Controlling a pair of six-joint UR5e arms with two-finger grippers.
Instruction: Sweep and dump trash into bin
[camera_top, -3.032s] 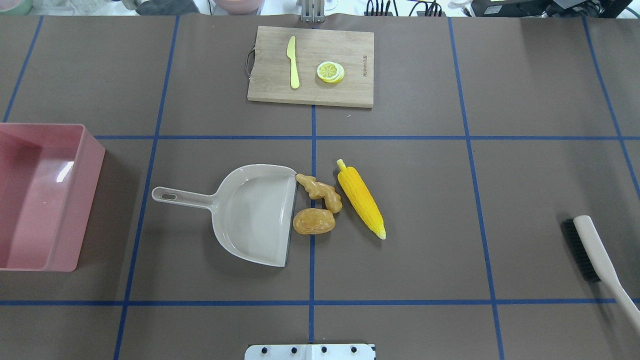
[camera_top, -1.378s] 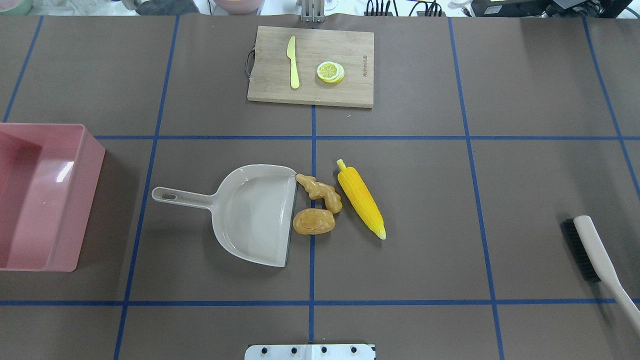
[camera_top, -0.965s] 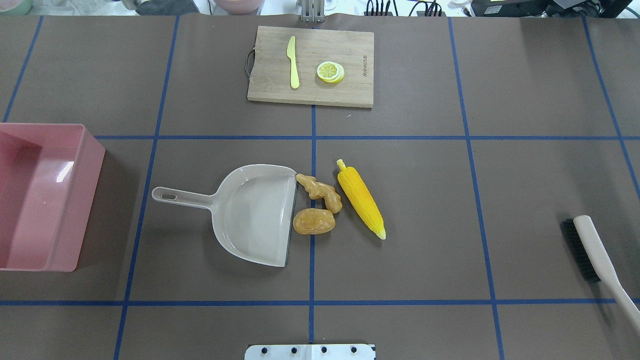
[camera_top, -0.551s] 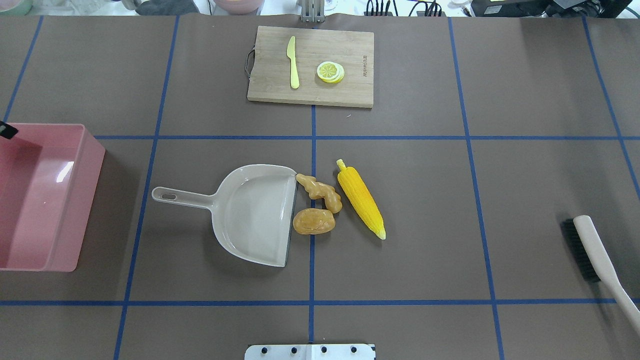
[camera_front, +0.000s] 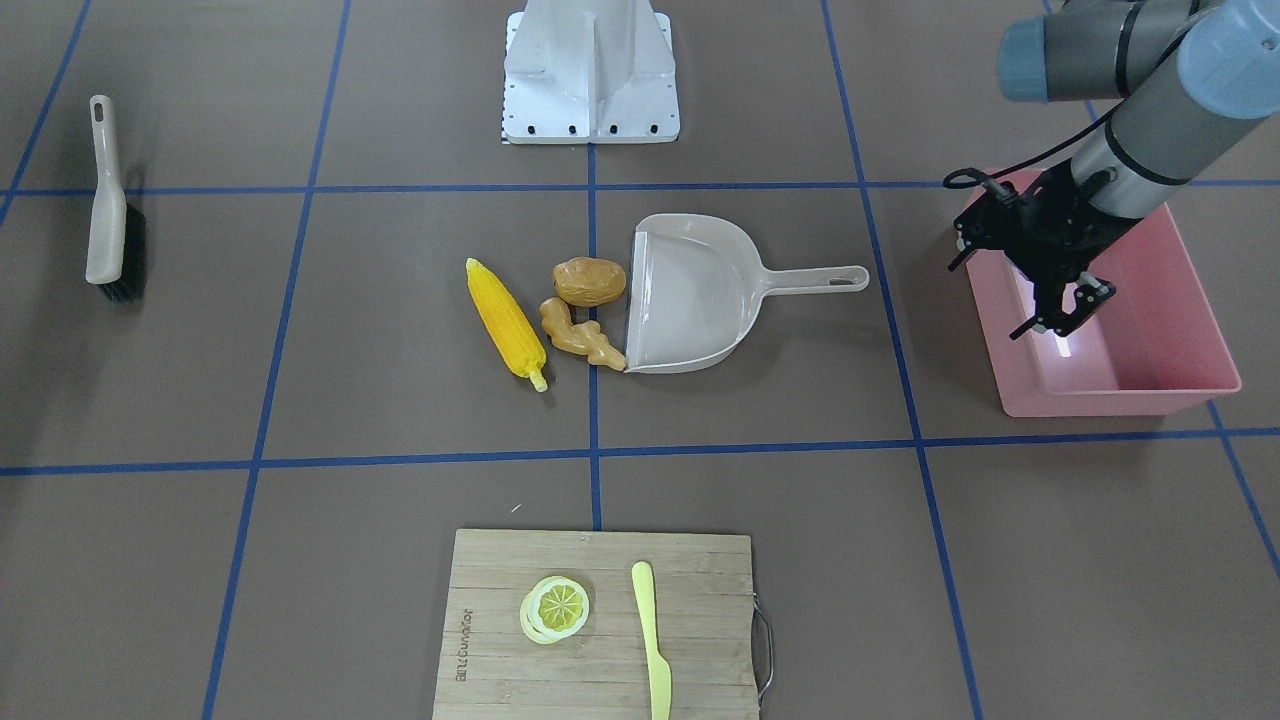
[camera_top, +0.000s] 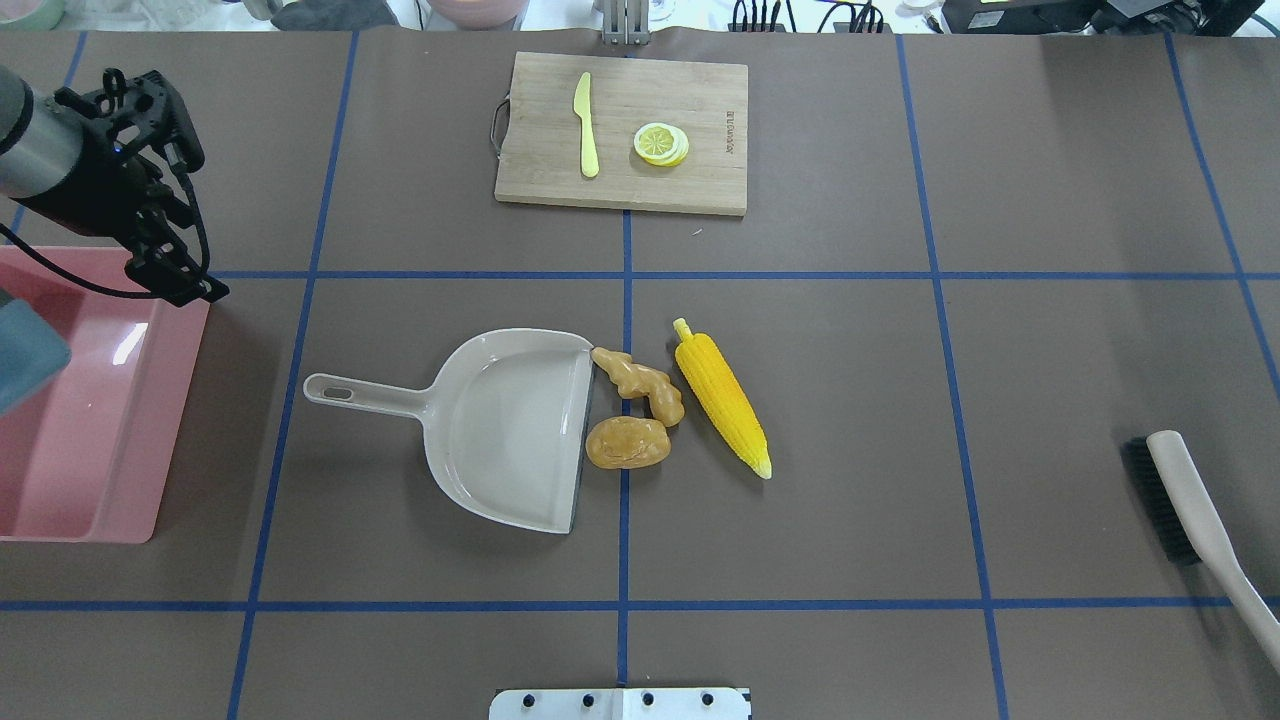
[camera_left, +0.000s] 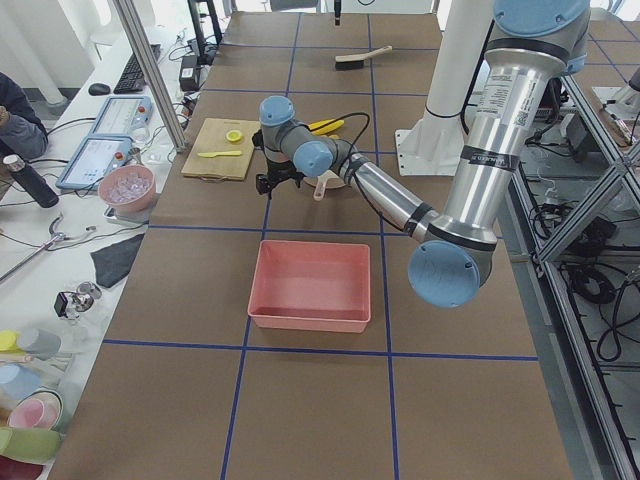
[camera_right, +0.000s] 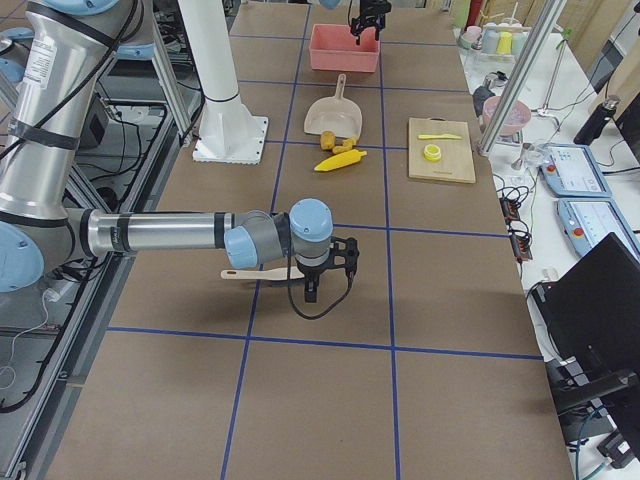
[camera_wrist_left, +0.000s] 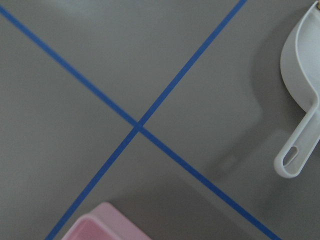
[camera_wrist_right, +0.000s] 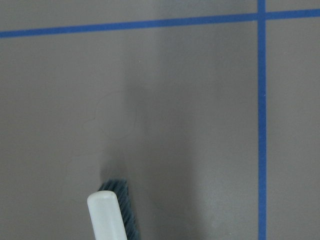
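Note:
The potato (camera_top: 627, 443) and the ginger root (camera_top: 640, 383) lie on the table against the open lip of the beige dustpan (camera_top: 510, 430), the corn cob just beyond them. The pink bin (camera_top: 170, 420) stands at the far left and holds none of the toy foods. My left gripper (camera_top: 185, 285) hangs open and empty above the bin's far corner; it also shows in the front-facing view (camera_front: 1060, 315). My right gripper (camera_right: 312, 290) shows only in the exterior right view, above the brush (camera_right: 255, 272); it is open.
The brush (camera_top: 1190, 510) lies at the table's right edge. A wooden cutting board (camera_top: 700, 180) with a pale yellow knife (camera_top: 585, 125) and a lemon slice (camera_top: 661, 144) sits at the far middle. The dustpan's handle (camera_wrist_left: 300, 145) points toward the bin.
My left arm has come into the overhead view from the left and now stands over the bin's far corner. The toy foods, dustpan and brush have not moved.

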